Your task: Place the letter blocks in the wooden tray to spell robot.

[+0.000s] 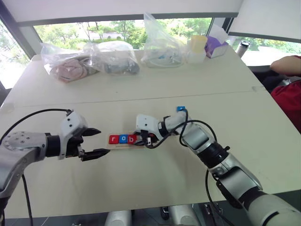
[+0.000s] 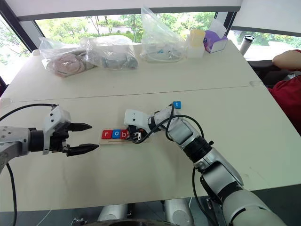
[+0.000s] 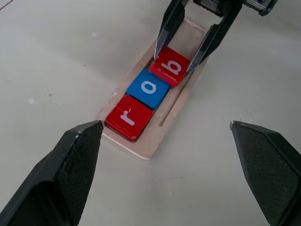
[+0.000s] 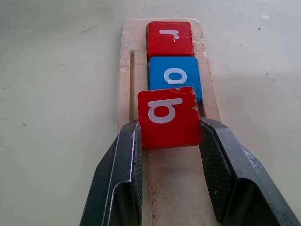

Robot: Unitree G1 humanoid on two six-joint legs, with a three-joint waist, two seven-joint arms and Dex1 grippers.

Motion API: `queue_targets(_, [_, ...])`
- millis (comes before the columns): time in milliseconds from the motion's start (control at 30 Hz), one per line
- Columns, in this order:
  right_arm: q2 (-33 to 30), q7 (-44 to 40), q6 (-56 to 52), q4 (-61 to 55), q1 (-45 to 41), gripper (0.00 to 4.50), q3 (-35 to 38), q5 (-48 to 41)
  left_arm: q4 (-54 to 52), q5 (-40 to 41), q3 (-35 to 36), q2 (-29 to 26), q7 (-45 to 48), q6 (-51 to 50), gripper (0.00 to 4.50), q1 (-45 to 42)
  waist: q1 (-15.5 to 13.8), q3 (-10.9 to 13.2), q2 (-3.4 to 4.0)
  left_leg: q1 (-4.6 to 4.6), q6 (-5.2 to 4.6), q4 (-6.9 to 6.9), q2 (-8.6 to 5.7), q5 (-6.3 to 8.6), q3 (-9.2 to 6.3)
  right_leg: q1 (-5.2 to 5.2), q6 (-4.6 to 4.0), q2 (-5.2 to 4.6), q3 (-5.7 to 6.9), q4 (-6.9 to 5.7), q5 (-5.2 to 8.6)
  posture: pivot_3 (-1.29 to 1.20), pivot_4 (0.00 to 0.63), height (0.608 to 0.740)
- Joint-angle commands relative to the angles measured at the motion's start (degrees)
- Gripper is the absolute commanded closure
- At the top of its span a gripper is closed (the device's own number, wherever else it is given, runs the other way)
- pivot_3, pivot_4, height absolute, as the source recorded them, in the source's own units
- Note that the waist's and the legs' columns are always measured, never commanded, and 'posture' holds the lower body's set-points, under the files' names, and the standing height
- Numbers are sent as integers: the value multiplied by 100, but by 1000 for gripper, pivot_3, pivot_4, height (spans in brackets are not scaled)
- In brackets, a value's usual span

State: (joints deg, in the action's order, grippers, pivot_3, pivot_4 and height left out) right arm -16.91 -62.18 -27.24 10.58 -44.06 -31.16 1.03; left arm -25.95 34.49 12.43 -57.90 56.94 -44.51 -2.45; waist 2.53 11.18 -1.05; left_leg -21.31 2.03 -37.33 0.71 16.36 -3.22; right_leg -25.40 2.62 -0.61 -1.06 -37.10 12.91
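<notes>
Head view: right gripper [image 1: 141, 140] clamps red square "b" block [image 1: 132, 138] over long pale wooden tray [image 1: 123, 144]; left gripper [image 1: 96, 142] spread wide, empty. Left wrist view: red "r" block [image 3: 128, 117], blue "o" block [image 3: 148, 88] seated in tray. Right wrist view: "b" tilted, touching "o".

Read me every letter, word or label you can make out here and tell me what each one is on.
"r": red block at the end of the wooden tray.
"o": blue block next to it.
"b": red block gripped in the right claw, third in the tray.
"t": blue block lying loose on the table.
No other text is readable.
</notes>
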Motion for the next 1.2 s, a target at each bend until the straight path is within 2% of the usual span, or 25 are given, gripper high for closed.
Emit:
queue_targets(33, [-8, -79, -20, -106, -145, 3380, 141, -77, -75, 41, 51, 9, -26, 40, 0, -65, 2, 0, 0, 0, 0, 0, 0, 0, 0, 0, 0, 0, 0, 0, 0, 0, 150, 740])
queue_targets(533, [168, 67, 88, 323, -261, 3380, 76, 79, -89, 9, -59, 103, -122, 53, 0, -110, 1, 0, 0, 1, 0, 0, 0, 0, 1, 0, 0, 0, 0, 0, 0, 0, 150, 740])
queue_targets(600, [175, 23, 72, 284, -247, 2283, 59, 58, -90, 7, -62, 123, -144, 56, 0, -113, 2, 0, 0, 1, 0, 0, 0, 0, 0, 0, 0, 1, 0, 0, 0, 0, 150, 740])
queue_targets(633, [174, 9, 66, 274, -243, 1893, 58, 53, -88, 3, -62, 128, -148, 58, 0, -114, 2, 0, 0, 1, 0, 0, 0, 0, 0, 0, 0, 1, 0, 0, 0, 0, 150, 740])
queue_targets(733, [195, 27, 35, 248, -260, 215, 117, 15, -48, -34, -79, 138, -150, 93, 0, -119, 2, 0, 0, 1, 0, 0, 0, 0, 0, 0, 0, 0, 0, 0, 0, 0, 150, 740])
queue_targets(767, [204, 31, 21, 238, -273, 56, 153, -11, -33, -47, -85, 140, -148, 106, 0, -121, 2, 0, 0, 1, 0, 0, 0, 0, 0, 0, 0, 0, 0, 0, 0, 0, 150, 740])
queue_targets(1200, [241, 357, -247, 86, -412, 56, 993, -410, 12, -93, -136, 139, -190, 183, 0, -119, 0, 0, 0, 0, 0, 1, 0, 0, 0, 0, 0, -1, 0, 0, 0, 0, 150, 740])
